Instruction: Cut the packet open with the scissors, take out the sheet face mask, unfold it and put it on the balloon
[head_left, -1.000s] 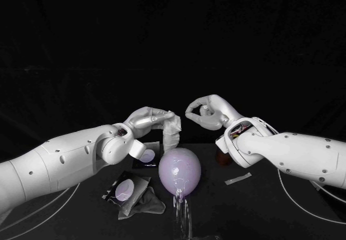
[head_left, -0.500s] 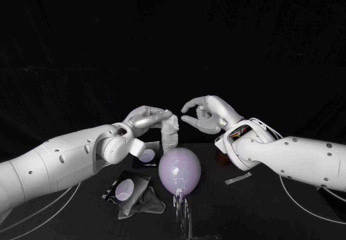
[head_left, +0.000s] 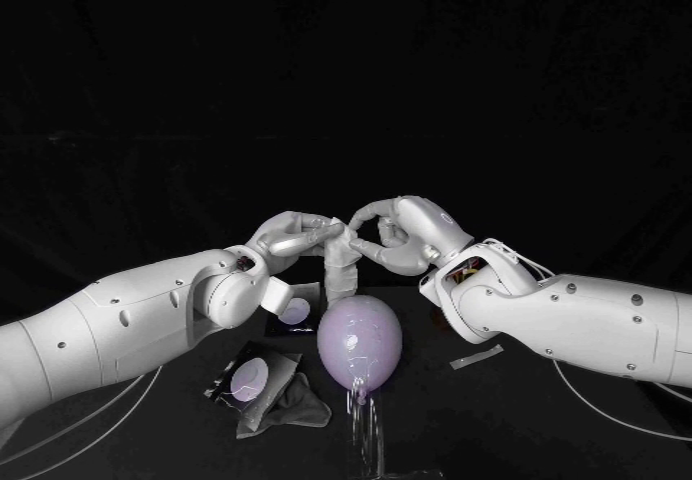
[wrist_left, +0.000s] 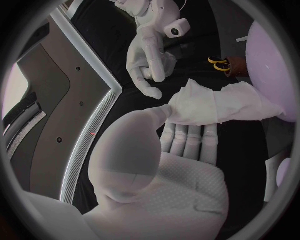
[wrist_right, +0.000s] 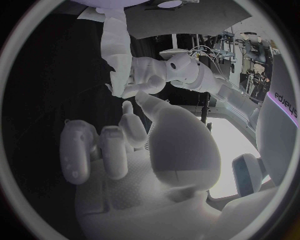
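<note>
Both above the balloon (head_left: 359, 343): right hand (head_left: 397, 230) curling, hold unclear; left hand (head_left: 296, 238) pinching the hanging mask (head_left: 342, 272).

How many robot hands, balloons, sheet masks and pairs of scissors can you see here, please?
hands: 2 (left hand, right hand)
balloon: 1
sheet mask: 1
scissors: 1
total: 5

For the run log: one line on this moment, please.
left hand: holds sheet face mask above balloon | right hand: at mask's top, grip unclear
</note>
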